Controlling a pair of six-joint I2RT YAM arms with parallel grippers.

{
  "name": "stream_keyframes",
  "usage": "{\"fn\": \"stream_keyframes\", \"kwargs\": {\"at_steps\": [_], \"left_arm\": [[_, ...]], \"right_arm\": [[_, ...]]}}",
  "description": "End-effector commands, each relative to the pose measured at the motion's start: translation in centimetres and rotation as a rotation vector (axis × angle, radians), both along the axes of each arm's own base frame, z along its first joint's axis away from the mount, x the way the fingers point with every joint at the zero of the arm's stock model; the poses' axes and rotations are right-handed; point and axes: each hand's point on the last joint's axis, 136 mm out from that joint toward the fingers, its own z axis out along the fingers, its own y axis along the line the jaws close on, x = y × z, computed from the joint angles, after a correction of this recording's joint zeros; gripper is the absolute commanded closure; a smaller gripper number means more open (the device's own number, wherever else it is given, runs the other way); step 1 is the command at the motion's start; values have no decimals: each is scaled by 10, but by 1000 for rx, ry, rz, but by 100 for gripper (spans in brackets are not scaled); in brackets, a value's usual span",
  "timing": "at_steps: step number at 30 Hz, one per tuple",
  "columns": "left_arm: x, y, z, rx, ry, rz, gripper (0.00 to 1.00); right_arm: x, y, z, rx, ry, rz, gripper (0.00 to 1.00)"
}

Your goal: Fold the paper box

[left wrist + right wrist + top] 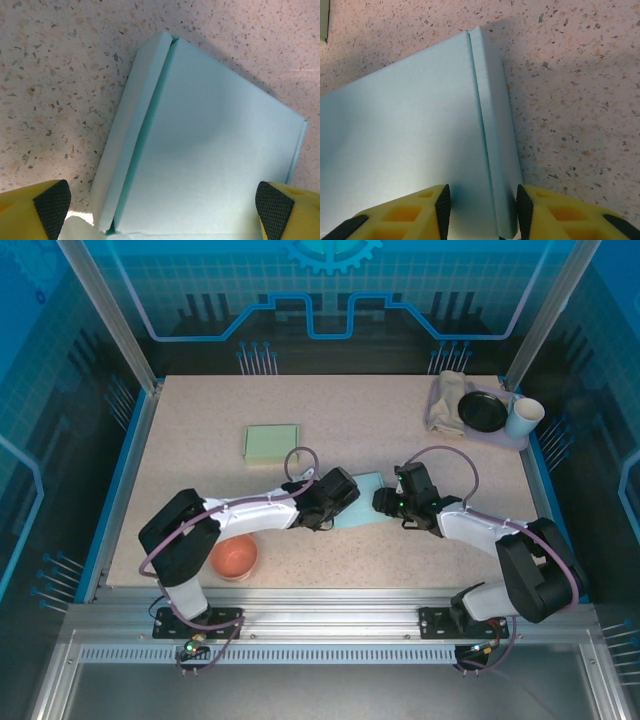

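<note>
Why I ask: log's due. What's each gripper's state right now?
Left gripper: open over the paper box.
Right gripper: astride its flap; cannot be told.

Top external view: illumination is bright and even from overhead. The speckled beige tabletop (400,430) carries only short, soft shadows close under the arms. The surrounding blue panels are dimmer, with a lit strip at the upper centre. Focus is sharp throughout.

Left wrist view: the pale blue paper box (210,165) is sharp. A soft shadow borders it at upper right, and a faint shadow crosses its centre. A glare patch sits at lower left. The yellow plastic fingers (45,210) in the bottom corners are slightly soft.

Right wrist view: exposure is even. Shadow darkens the upper left and runs along the box (395,150) edge at right.
</note>
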Motion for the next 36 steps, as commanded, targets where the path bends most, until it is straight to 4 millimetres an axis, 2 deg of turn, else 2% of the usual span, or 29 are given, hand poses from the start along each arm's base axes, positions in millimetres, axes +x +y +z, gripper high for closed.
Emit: {"fn": "stream_keyframes", "kwargs": {"at_steps": [1, 7, 27, 36], "left_arm": [[1, 0, -7, 31, 26, 12, 1], [4, -3, -9, 43, 31, 14, 1], [-10, -15, -20, 20, 132, 28, 6], [-8, -5, -20, 66, 117, 50, 9]], "right_arm": [[-3, 3, -1, -15, 6, 19, 59], [-2, 6, -2, -26, 6, 31, 59], [-2, 6, -1, -53, -7, 33, 59], [-2, 8, 0, -56, -10, 39, 58]]}}
